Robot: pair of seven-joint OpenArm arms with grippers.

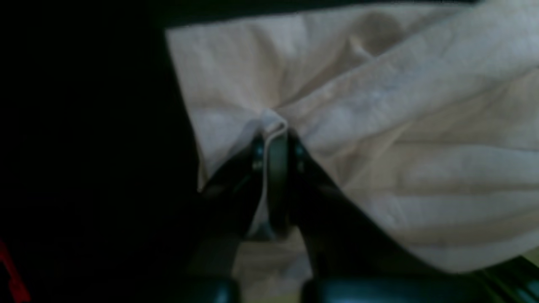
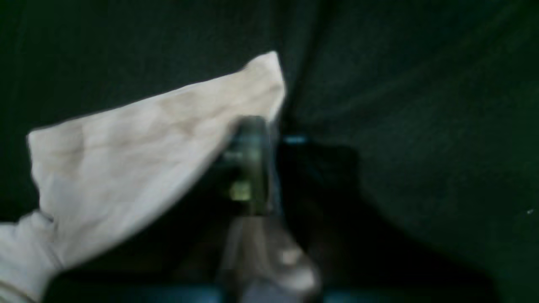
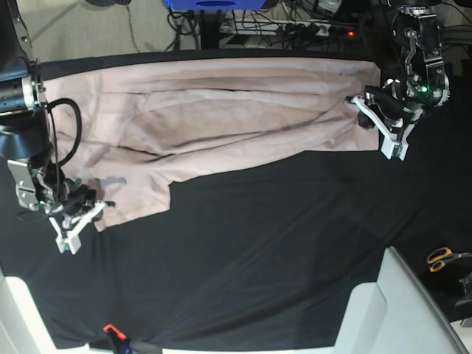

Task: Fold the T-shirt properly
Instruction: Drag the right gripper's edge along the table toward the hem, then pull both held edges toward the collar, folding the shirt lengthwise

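The pale pink T-shirt [image 3: 221, 118] lies stretched in a long, creased band across the far part of the black table cloth [image 3: 258, 258]. At its right end, my left gripper [image 3: 359, 103] is shut on a fold of the edge. In the left wrist view the pink cloth [image 1: 379, 126] is pinched between the dark fingers of the left gripper [image 1: 276, 134]. At the left, my right gripper [image 3: 99, 208] sits at the shirt's near corner. The right wrist view is blurred. There the right gripper [image 2: 263, 126] has its fingers together at a raised corner of the cloth [image 2: 126, 160].
Orange-handled scissors [image 3: 442, 258] lie off the cloth at the right. A white panel [image 3: 383, 310] stands at the front right corner. A small red clip [image 3: 110, 328] sits at the front edge. Cables and a power strip [image 3: 295, 29] run behind the table.
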